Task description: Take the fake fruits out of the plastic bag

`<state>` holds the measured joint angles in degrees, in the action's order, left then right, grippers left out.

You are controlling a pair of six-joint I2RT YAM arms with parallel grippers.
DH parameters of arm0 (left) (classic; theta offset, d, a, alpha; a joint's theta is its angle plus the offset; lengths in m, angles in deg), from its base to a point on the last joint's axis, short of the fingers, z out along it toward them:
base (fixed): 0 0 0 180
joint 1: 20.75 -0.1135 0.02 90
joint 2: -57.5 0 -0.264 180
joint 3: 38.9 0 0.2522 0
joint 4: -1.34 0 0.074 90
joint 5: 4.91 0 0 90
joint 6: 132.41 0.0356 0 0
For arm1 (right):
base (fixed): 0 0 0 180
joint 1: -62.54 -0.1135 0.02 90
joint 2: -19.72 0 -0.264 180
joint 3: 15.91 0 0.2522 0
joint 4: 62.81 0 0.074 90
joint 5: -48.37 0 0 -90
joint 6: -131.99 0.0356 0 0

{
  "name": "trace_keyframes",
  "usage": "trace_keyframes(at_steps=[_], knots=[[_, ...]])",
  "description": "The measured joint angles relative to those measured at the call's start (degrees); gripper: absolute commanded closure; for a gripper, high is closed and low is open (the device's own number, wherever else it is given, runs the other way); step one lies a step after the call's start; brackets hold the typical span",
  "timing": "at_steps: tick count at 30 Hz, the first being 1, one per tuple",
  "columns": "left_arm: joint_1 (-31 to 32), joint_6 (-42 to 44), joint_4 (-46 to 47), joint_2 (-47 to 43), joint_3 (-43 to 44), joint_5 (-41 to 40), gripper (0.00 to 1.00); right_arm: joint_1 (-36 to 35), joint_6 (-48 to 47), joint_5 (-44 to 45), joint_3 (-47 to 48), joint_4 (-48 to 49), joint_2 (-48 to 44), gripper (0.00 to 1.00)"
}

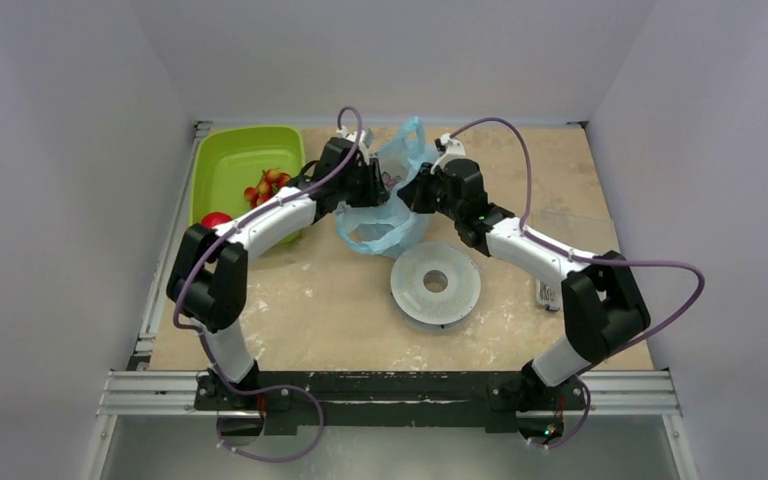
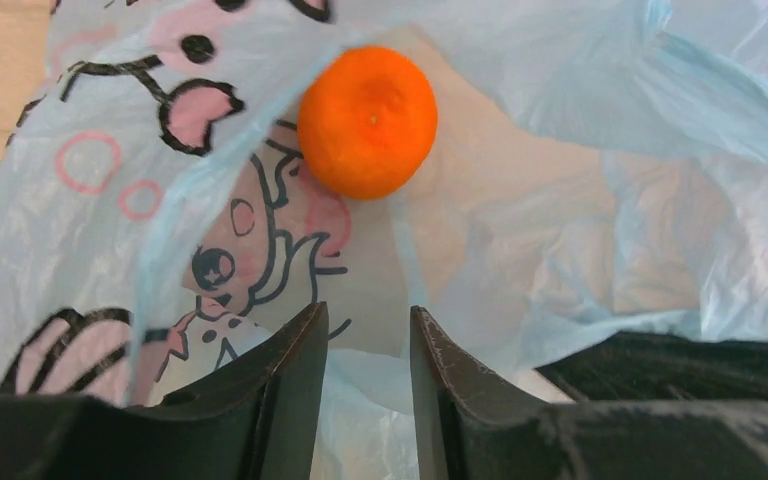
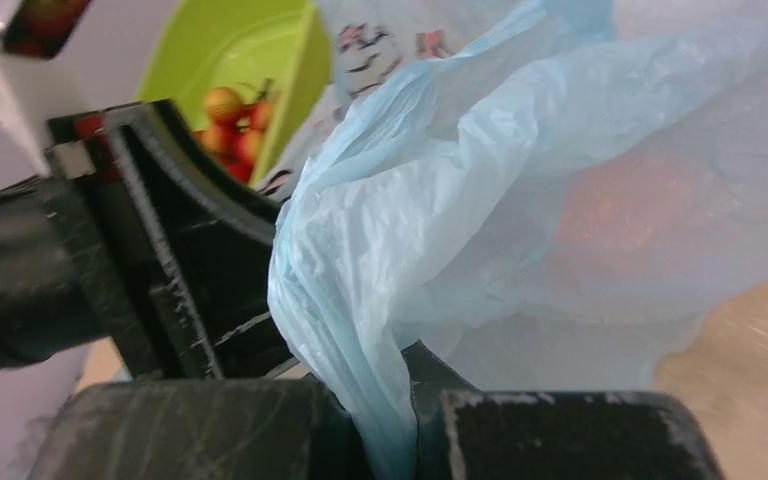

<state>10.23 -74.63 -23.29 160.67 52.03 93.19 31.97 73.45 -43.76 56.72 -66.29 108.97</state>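
Note:
The light-blue plastic bag (image 1: 385,228) lies at the table's back centre, between both grippers. In the left wrist view the orange fruit (image 2: 367,121) lies inside the bag (image 2: 80,230), ahead of my left gripper (image 2: 368,320), whose jaws stand apart with nothing between them. My left gripper (image 1: 372,185) is at the bag's mouth. My right gripper (image 3: 385,400) is shut on a bunched edge of the bag (image 3: 480,200) and stands at its right side (image 1: 412,190). The red cluster (image 1: 267,185) and the red round piece (image 1: 215,219) lie in the tray. The green fruit is out of view.
The lime-green tray (image 1: 235,150) stands at the back left, also in the right wrist view (image 3: 250,50). A round white spool (image 1: 436,283) lies on the table in front of the bag. White walls close in the table on three sides.

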Motion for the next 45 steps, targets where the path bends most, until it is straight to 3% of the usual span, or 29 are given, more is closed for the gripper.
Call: trace_keyframes(at_steps=[6,9,15,26,34,41,45], knots=[[-1.62,2.05,-2.32,-3.08,0.24,0.11,0.57,-0.07,3.3,-10.1,0.57,7.48,0.2,1.0],[-1.51,2.99,-3.58,-3.13,0.28,0.2,0.45,-0.04,4.87,-12.17,-1.84,10.51,-1.97,1.0],[-1.33,4.59,-6.32,-0.5,3.76,0.26,0.25,0.0,5.92,-11.89,-9.44,11.47,-7.04,1.0],[-1.33,7.91,-8.31,11.19,17.22,-0.11,0.11,0.22,5.57,-9.33,-11.67,9.62,-9.49,1.0],[-1.27,9.49,-11.15,18.49,23.91,-1.01,0.1,0.63,5.55,-9.35,-11.67,8.92,-10.14,1.0],[0.07,11.69,-12.22,21.79,24.02,-0.17,0.09,0.87,5.09,-9.33,-11.67,7.34,-10.88,1.0],[1.42,12.37,-14.27,23.17,24.44,-0.33,0.16,1.4,4.92,-9.31,-12.04,7.26,-11.61,1.0]])
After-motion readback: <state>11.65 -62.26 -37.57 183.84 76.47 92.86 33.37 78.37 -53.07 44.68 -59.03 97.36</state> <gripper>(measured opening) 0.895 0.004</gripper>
